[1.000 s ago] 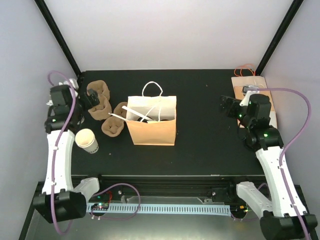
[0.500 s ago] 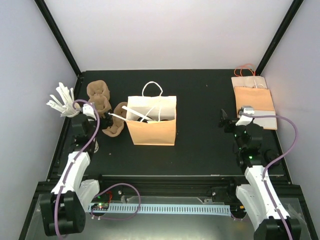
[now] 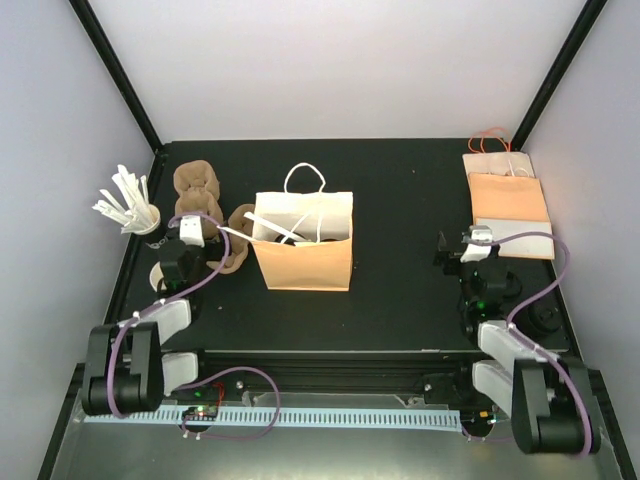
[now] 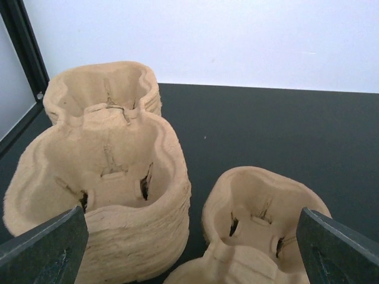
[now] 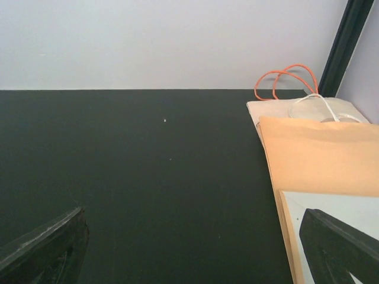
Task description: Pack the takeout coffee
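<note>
A brown paper bag [image 3: 302, 262] with white handles stands open mid-table. The takeout coffee, a white cup, shows partly behind my left arm. My left gripper [image 3: 210, 242] is low at the left, open and empty. It faces the stacked brown pulp cup carriers [image 3: 197, 187], which fill the left wrist view [image 4: 100, 177], with its fingertips [image 4: 44, 251] wide apart. My right gripper [image 3: 446, 249] is low at the right, open and empty over bare black table [image 5: 148, 177].
A dark cup of white stirrers [image 3: 133, 209] stands at the far left. The white lidless cup [image 3: 160, 275] shows partly behind my left arm. Flat paper bags [image 3: 508, 196] lie at the back right, also in the right wrist view [image 5: 323, 154]. A round black object [image 3: 547, 320] sits by my right arm.
Both arms have dropped and folded back toward their bases. The left arm no longer hides the stirrer cup. The bag and the carriers have not moved.
</note>
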`<action>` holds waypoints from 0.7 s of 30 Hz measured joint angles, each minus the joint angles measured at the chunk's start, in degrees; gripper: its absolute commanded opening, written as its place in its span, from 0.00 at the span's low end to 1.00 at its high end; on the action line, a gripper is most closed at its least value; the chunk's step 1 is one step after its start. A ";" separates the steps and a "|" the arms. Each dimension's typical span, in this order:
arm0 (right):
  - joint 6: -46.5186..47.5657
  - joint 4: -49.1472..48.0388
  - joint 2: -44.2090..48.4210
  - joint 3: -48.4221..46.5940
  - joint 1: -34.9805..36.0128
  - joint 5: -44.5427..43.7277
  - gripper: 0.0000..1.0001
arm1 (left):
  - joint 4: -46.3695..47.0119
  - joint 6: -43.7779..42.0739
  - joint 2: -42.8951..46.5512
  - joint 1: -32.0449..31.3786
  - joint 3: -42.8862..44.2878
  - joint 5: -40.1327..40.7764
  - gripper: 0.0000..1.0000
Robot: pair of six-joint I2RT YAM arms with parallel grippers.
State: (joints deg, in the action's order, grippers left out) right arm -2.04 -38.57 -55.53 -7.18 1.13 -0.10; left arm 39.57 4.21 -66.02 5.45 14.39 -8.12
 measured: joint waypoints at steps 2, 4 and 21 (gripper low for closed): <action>0.74 -5.07 -4.68 -0.07 0.00 0.09 1.00 | 3.56 -0.92 -2.67 -0.35 0.00 0.02 0.99; 1.33 -9.31 -8.94 -0.17 0.00 0.44 1.00 | 6.60 -1.86 -5.33 -0.59 0.02 0.00 0.99; 2.12 -19.39 -25.14 -7.82 -0.09 0.57 1.00 | 15.91 -4.70 -13.18 -1.99 -0.15 -0.39 0.99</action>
State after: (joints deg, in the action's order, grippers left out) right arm 0.08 -57.95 -80.66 -15.00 1.04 0.47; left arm 55.48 -0.49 -79.20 3.46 14.24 -8.51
